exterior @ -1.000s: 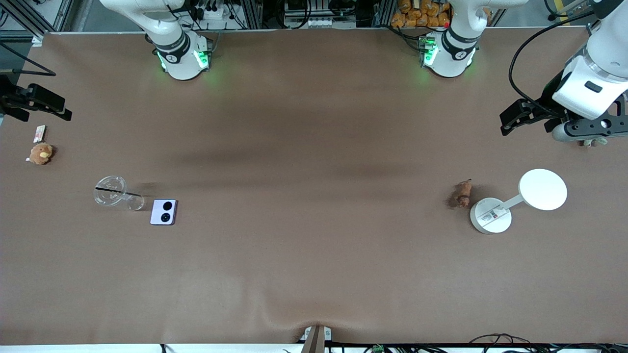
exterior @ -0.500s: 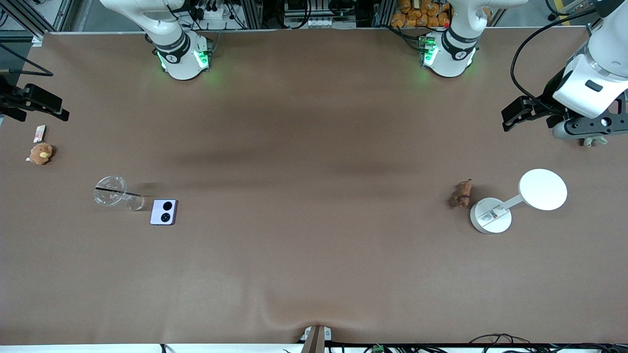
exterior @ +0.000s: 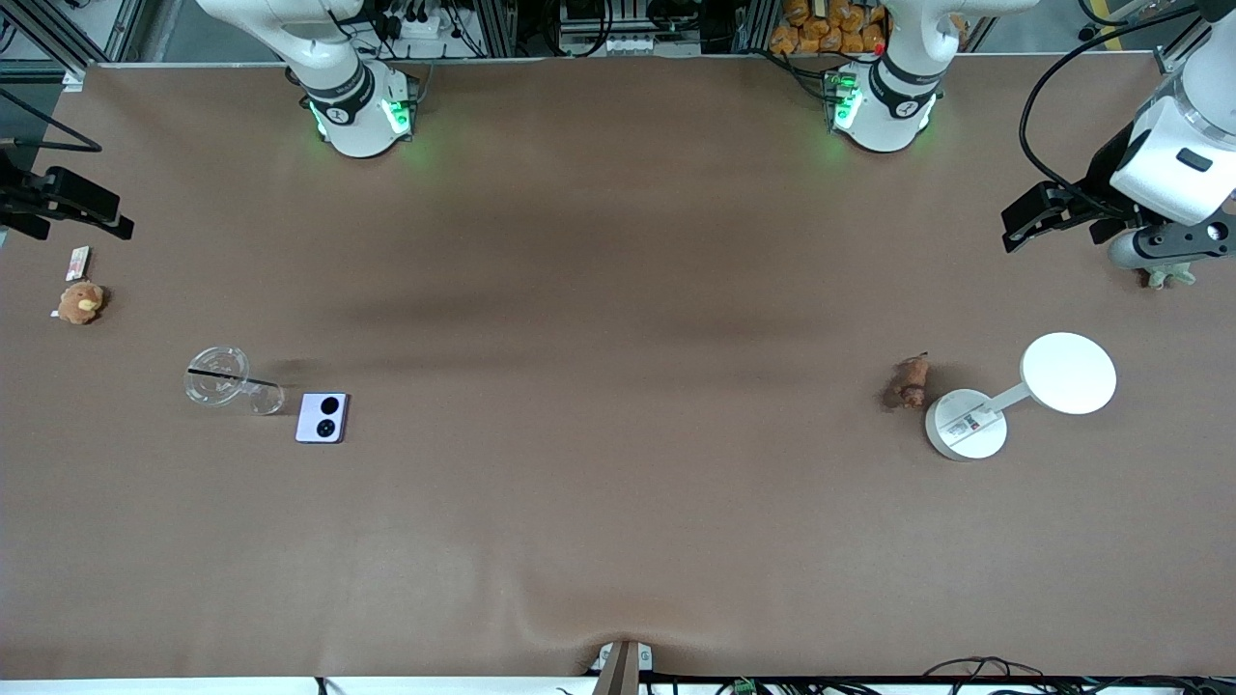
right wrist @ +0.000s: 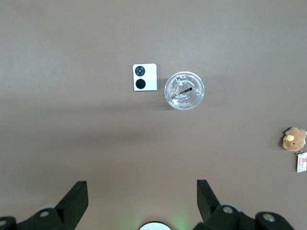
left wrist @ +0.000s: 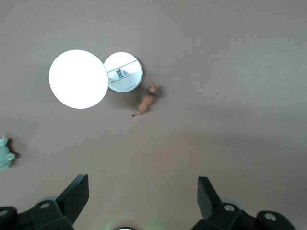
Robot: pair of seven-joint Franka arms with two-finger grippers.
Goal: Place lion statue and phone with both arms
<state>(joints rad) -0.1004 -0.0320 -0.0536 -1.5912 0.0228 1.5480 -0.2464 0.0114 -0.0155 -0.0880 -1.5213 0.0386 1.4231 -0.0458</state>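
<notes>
your left gripper [left wrist: 141, 201] hangs with its fingers spread wide and nothing between them, up over the table's edge at the left arm's end; in the front view you only get its dark body [exterior: 1048, 214] side-on, so the gap shows in the left wrist view alone. that wrist view looks down on the lion statue [left wrist: 147, 98], lying on the brown table [exterior: 618, 290] just beside the round base of a white desk lamp [left wrist: 123, 72], not touching it as far as you can tell. the front view puts the lion statue [exterior: 911, 381] toward the left arm's end, next to the desk lamp [exterior: 966, 425]. a green plush toy [left wrist: 5, 154] peeks in at the wrist picture's edge. your right gripper [right wrist: 142, 201] is likewise wide open and empty, over the right arm's end of the table; the front view catches just a dark piece of it [exterior: 68, 198]. below it you see the phone [right wrist: 145, 77], flat, camera circles up, just beside a clear plastic cup [right wrist: 184, 90] with a black straw. in the front view the phone [exterior: 322, 417] lies slightly nearer the camera than the cup [exterior: 220, 378]. a brown plush toy [exterior: 80, 302] and a small card [exterior: 78, 260] sit near the table's end.
</notes>
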